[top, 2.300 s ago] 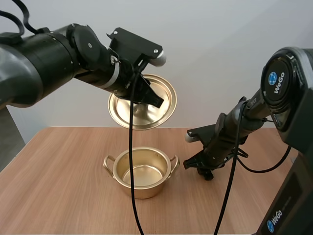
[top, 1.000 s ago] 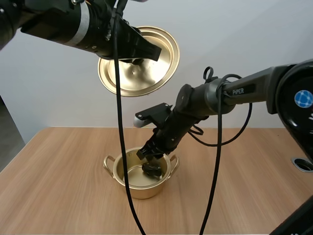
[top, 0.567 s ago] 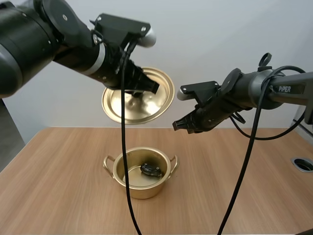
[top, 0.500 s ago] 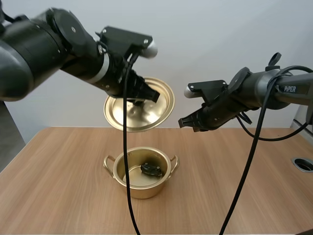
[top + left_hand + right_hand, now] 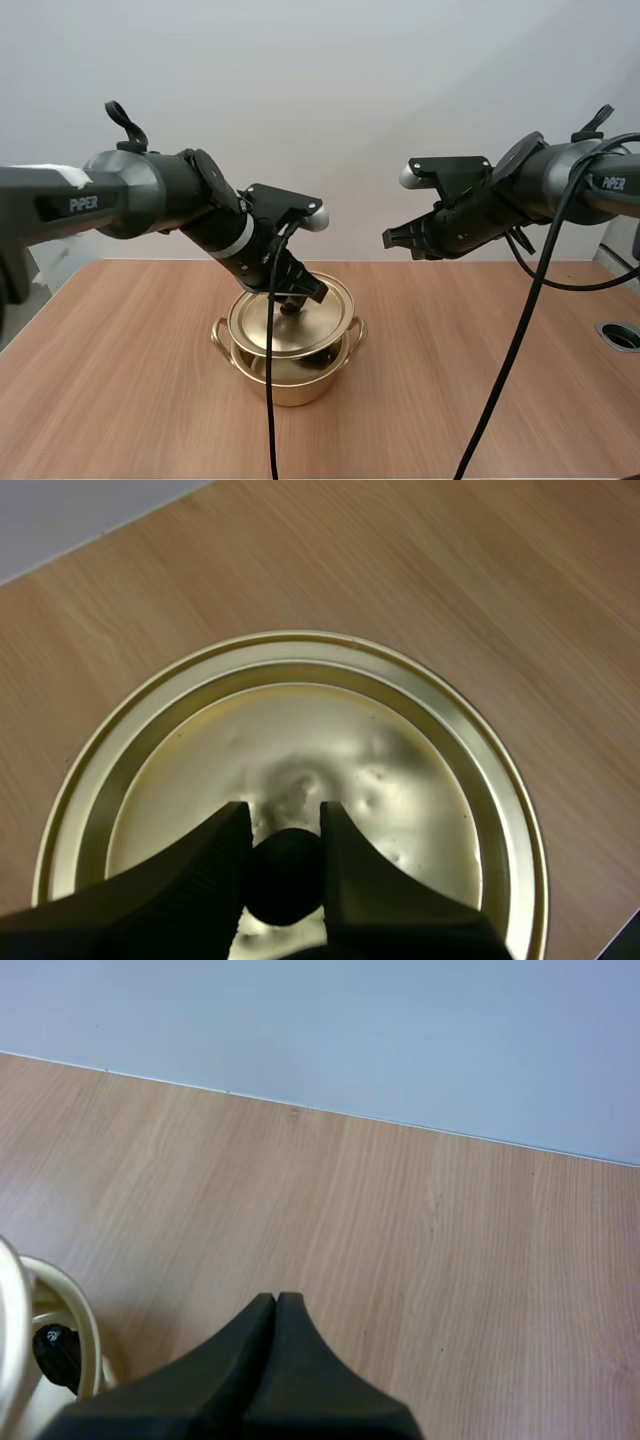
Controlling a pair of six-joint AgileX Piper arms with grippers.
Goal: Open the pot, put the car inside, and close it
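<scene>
Here, my left gripper (image 5: 281, 828) is pinching the round black knob (image 5: 285, 880) of the lid between its two fingers (image 5: 195, 885), one finger on each side of the knob. The gold lid (image 5: 400, 770) spreads out below that grip, and its ringed top faces the wrist camera. In the high view, the lid sits slightly tilted over the mouth of the gold pot (image 5: 290, 385) and leaves the front of the opening uncovered. Its edge does not touch the rim all the way round. The pot stands upright near the middle of the wooden table (image 5: 120, 400), with a small handle on each side. My right gripper (image 5: 395, 240) hangs in the air, above and to the right of the pot and well apart from it. Its fingers (image 5: 240, 1360) are pressed together into one dark wedge with nothing between them.
</scene>
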